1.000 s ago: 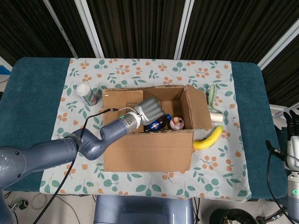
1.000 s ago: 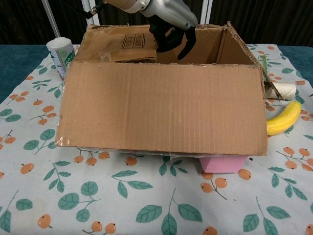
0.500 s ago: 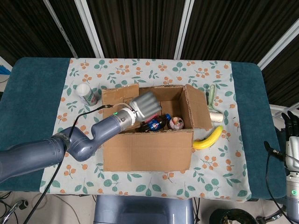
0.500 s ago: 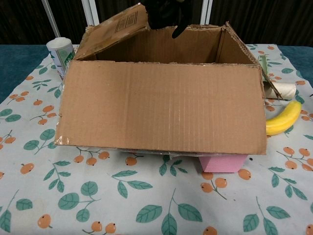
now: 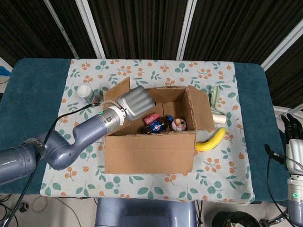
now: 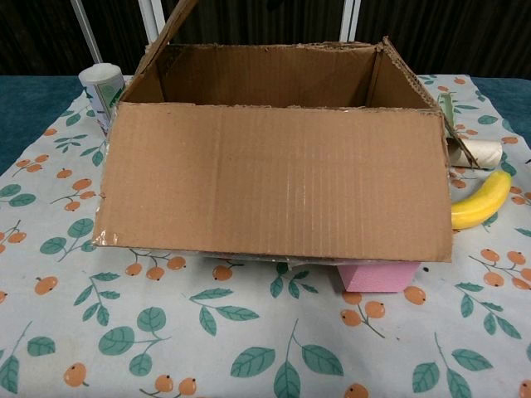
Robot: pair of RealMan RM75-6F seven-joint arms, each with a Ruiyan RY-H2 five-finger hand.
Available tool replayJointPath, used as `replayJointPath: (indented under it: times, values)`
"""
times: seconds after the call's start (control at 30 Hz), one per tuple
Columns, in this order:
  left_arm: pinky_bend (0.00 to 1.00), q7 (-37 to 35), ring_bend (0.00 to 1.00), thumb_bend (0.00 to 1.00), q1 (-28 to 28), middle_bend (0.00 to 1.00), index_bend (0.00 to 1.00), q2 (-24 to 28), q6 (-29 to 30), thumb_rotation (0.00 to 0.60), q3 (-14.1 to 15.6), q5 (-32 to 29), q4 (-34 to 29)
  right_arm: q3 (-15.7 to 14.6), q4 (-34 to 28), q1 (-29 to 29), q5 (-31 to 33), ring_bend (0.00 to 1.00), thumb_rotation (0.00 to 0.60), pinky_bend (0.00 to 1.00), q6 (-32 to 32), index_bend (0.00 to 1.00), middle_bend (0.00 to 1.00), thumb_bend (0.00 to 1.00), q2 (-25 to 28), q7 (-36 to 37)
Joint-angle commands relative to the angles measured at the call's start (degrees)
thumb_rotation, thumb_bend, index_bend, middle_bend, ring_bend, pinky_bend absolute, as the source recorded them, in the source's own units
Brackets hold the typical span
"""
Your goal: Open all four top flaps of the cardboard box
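Note:
The cardboard box (image 5: 150, 152) stands mid-table with its top uncovered. Its left flap (image 5: 119, 90) stands almost upright, and my left hand (image 5: 135, 103) presses against that flap's inner face from over the box, holding nothing. The chest view shows only the flap's edge (image 6: 172, 26), not the hand. The right flap (image 5: 200, 109) slopes down and outward. The front flap (image 6: 274, 182) hangs down over the front wall. My right hand (image 5: 294, 142) hangs past the table's right edge, fingers apart and empty.
Inside the box lie a dark bottle (image 5: 158, 125) and small packets. A white bottle (image 5: 87, 93) stands just left of the raised flap. A banana (image 5: 211, 140), a paper roll (image 5: 219, 118) and a green item (image 5: 214, 96) lie right of the box. A pink block (image 6: 377, 276) sits under it.
My left hand has swept left and up, lifting the left flap from lying flat over the box to nearly upright. It has left the chest view. The right hand has barely moved.

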Motion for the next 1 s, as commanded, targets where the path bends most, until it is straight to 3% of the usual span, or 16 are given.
replayJointPath:
  times: [0.03, 0.37, 0.6, 1.0]
  values:
    - [0.52, -1.3, 0.48, 1.0, 0.2, 0.68, 0.41, 3.4, -0.6, 0.6, 0.1, -0.1, -2.5, 0.1, 0.0, -0.1, 0.1, 0.0, 0.6, 0.22, -0.1, 0.01, 0.0, 0.31, 0.0, 0.0]
    - [0.52, -2.5, 0.48, 1.0, 1.1, 0.68, 0.4, 13.3, -2.8, 0.6, 1.8, 0.6, -9.7, 0.3, -0.1, -0.3, -0.1, 0.0, 0.6, 0.22, -0.6, 0.01, 0.0, 0.31, -0.1, 0.1]
    - [0.52, -3.0, 0.48, 1.0, 3.3, 0.68, 0.4, 17.5, -3.0, 0.6, 3.0, 1.9, -12.5, 0.4, -0.4, -0.4, -0.4, 0.0, 0.6, 0.23, -0.6, 0.01, 0.0, 0.31, -0.1, -0.1]
    - [0.52, -5.0, 0.48, 1.0, 9.0, 0.68, 0.4, 28.7, -2.7, 0.6, 2.0, 7.3, -19.1, 0.5, -0.7, -0.6, -0.5, 0.0, 0.6, 0.23, -1.2, 0.01, 0.0, 0.31, -0.3, -0.2]
